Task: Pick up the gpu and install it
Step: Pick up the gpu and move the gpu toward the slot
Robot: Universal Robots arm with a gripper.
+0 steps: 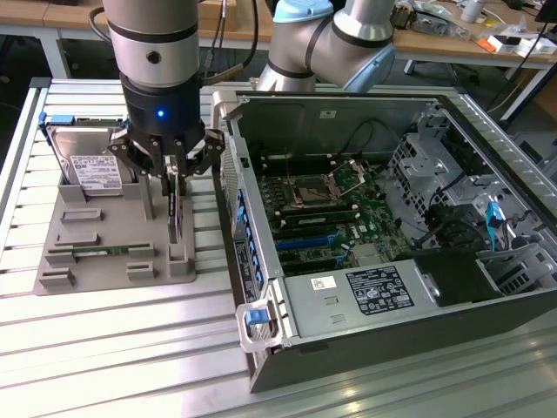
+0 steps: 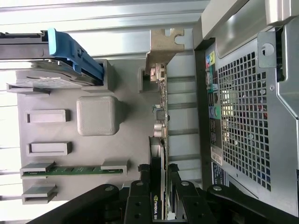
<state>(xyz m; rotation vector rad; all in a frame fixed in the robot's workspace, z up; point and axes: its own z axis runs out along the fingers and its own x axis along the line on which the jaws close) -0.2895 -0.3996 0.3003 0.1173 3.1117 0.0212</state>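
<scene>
Claw fingers right up at the lens: the gripper (image 2: 160, 167) is clenched on the upper edge of the gpu (image 2: 161, 107). The card stands on edge in the grey holder (image 1: 104, 228), left of centre in the exterior view. It's a narrow grip on a thin board, so the card could pivot. Its silver bracket (image 2: 164, 44) might snag the holder's slot, and the computer case (image 2: 247, 116) wall sits just beside, easy to clip.

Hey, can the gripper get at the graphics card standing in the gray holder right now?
Looks like yes: the gripper is straight above the graphics card with its fingers closed on both faces, and nothing in the gray holder blocks it.
</scene>
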